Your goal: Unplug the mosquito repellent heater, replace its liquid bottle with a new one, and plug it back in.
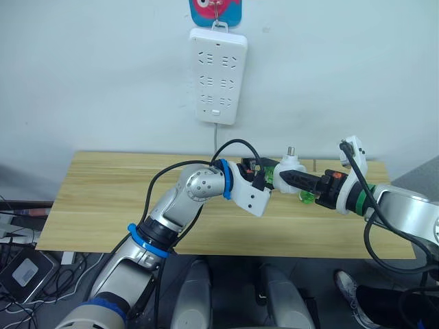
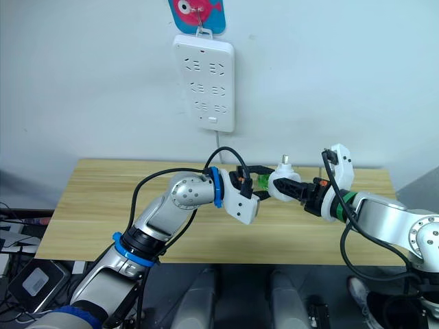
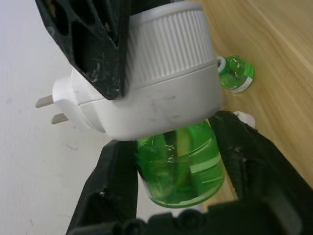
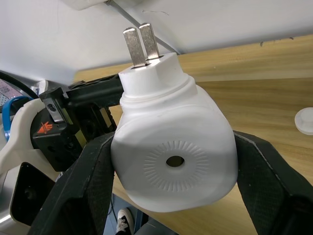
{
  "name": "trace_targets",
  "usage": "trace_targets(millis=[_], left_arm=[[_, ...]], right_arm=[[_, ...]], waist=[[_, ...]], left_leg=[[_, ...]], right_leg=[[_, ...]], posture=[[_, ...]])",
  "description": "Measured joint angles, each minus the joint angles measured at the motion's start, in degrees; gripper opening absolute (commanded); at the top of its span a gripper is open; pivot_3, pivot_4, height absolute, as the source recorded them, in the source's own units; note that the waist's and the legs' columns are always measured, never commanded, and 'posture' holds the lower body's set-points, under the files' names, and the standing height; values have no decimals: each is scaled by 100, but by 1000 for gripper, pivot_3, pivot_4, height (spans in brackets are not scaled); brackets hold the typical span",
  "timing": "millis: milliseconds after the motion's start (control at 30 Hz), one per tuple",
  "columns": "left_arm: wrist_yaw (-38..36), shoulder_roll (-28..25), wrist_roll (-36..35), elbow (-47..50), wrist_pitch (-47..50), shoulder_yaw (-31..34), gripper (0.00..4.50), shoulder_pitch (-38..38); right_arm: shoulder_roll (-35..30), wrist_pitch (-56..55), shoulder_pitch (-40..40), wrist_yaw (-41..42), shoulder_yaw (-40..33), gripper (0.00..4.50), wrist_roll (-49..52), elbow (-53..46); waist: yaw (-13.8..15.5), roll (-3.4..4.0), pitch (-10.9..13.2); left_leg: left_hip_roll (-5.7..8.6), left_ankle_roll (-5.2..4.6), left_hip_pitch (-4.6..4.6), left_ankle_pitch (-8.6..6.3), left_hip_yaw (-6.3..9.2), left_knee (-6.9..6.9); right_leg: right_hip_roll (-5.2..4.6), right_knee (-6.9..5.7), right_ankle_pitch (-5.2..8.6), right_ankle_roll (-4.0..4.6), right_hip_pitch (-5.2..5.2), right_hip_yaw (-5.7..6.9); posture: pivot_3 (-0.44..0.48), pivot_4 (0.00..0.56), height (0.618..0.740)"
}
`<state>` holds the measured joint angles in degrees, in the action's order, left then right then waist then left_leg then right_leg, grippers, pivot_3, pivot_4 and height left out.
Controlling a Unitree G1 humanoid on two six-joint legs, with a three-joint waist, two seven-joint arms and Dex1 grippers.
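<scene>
A pale wooden table (image 1: 103, 205) stood against a plain white wall (image 1: 82, 75). A white power strip (image 1: 218, 75) hung on that wall from a hook, below a blue and pink decoration (image 1: 214, 10). Cables and devices (image 1: 24, 264) lay on the floor left of the table.

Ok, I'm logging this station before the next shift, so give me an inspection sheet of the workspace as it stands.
Surface: wooden table, set against a white wall.
Job's things: mosquito repellent heater unplugged, prongs free, held above the table; green liquid bottle seated in its underside.
Clutter: a second green bottle standing on the table; a small white cap nearby.
Grippers: right claw shut on the heater's body; left claw closing on the seated bottle.
Cables: black cable looping over the left wrist; another along the right arm.
Surroundings: white power strip hanging on the wall, sockets empty.
</scene>
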<state>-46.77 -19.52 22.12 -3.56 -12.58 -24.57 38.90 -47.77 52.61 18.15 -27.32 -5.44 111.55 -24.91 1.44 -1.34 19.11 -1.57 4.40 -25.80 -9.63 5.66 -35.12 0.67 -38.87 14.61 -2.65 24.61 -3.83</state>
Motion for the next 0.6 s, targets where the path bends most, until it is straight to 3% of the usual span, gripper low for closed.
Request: trace_targets(millis=[367, 500, 600], left_arm=[[110, -10, -26, 0, -34, 29, 2201, 0], [134, -26, -35, -72, -35, 22, 2201, -14], [135, -5, -67, -109, -37, 16, 2201, -63]], right_arm=[[75, 14, 153, -25, 55, 3136, -71, 4], [158, -15, 257, 47, 47, 4474, -64, 13], [121, -52, 331, 154, 4, 4474, -62, 13]], waist=[[-1, 0, 0], [0, 0, -1], [0, 0, -1]], left_leg=[[0, -1, 0, 1, 2, -1], [1, -1, 0, 1, 0, -1], [0, -1, 0, 1, 3, -2]], right_leg=[[0, -3, -3, 5, 0, 2], [0, -4, -4, 7, 0, 1], [0, -5, -4, 7, 0, 5]], posture=[[165, 292, 740], [165, 292, 740], [165, 283, 740]])
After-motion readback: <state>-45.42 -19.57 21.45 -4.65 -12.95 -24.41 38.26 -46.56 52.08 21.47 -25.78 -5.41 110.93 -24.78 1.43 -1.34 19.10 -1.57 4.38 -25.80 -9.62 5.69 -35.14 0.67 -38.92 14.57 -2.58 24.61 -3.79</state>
